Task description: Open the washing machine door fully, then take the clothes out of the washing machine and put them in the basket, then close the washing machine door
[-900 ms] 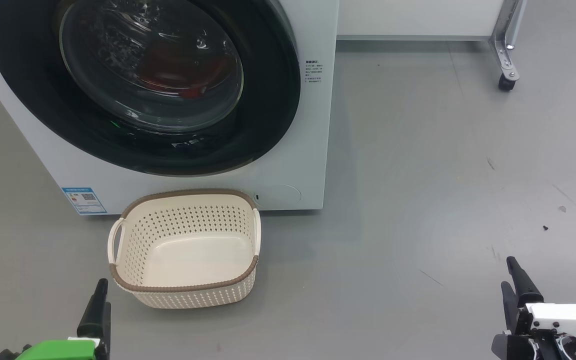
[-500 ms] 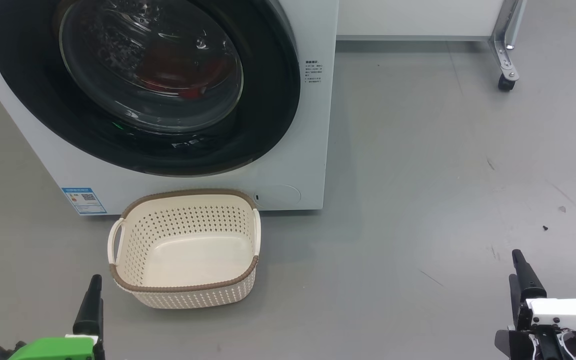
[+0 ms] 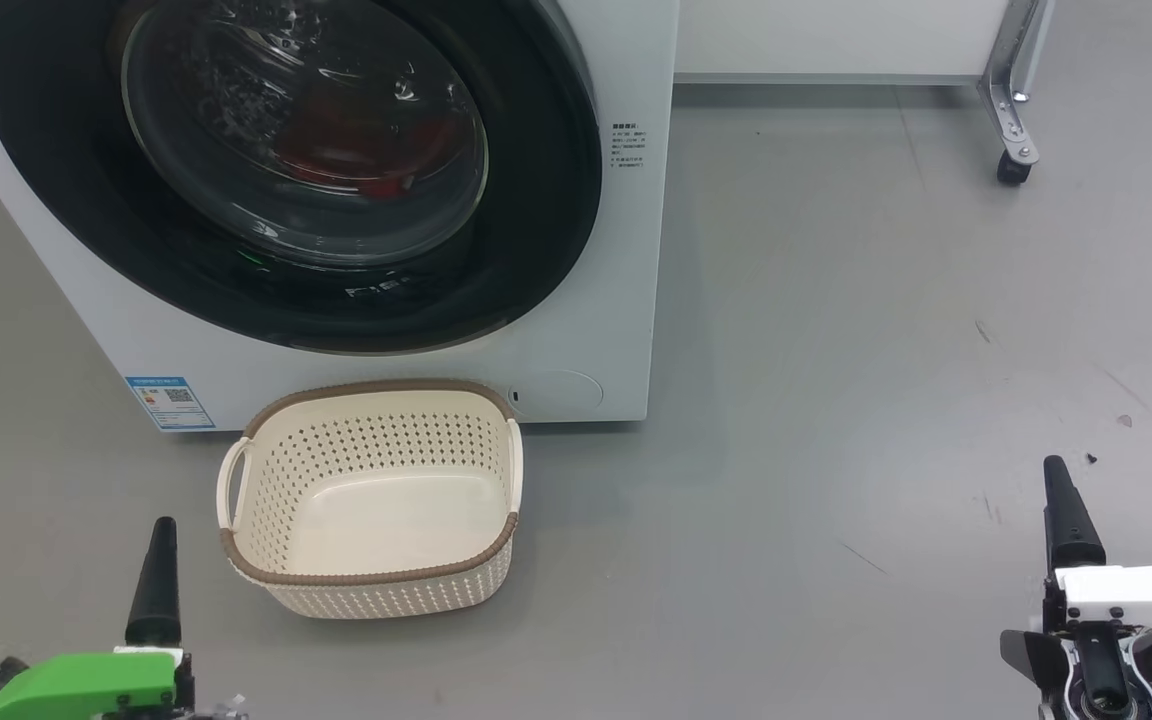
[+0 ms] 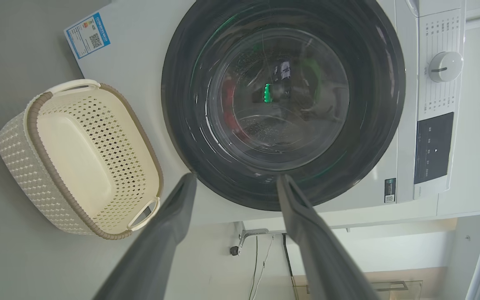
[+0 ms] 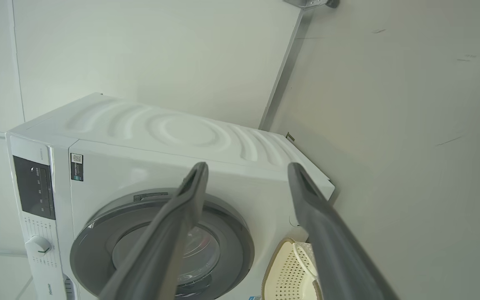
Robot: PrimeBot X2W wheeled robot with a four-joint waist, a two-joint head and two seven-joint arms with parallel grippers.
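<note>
You had the washing machine door [image 3: 296, 210] shut flush against the white front of the washing machine [image 3: 626, 300], so the first step of the task was not yet done. The clothes [image 3: 366, 150] lay inside the drum and showed as a red patch through the bulging glass; their shape could not be made out. The basket [image 3: 366, 578] stood upright and empty on the floor [image 3: 836, 350], just in front of the machine and below the door, near the blue label [image 3: 169, 400]. That spot looked chosen to keep the carry from drum to basket short. I could not tell which side the door was hinged on, so I could not judge whether its swing would pass over the basket.

Your left jaws stood apart with nothing between them. One dark finger [image 3: 156, 580] rose at the lower left of the head view, near the basket's left handle but clear of it. In the left wrist view the two fingers [image 4: 169, 225] framed the door's black rim from well back, which read as lining up on the door. Your right jaws were likewise spread and empty, their finger [image 3: 1071, 510] well off to the right above the floor, probably held there to stay out of the way. Neither touched anything.
</note>
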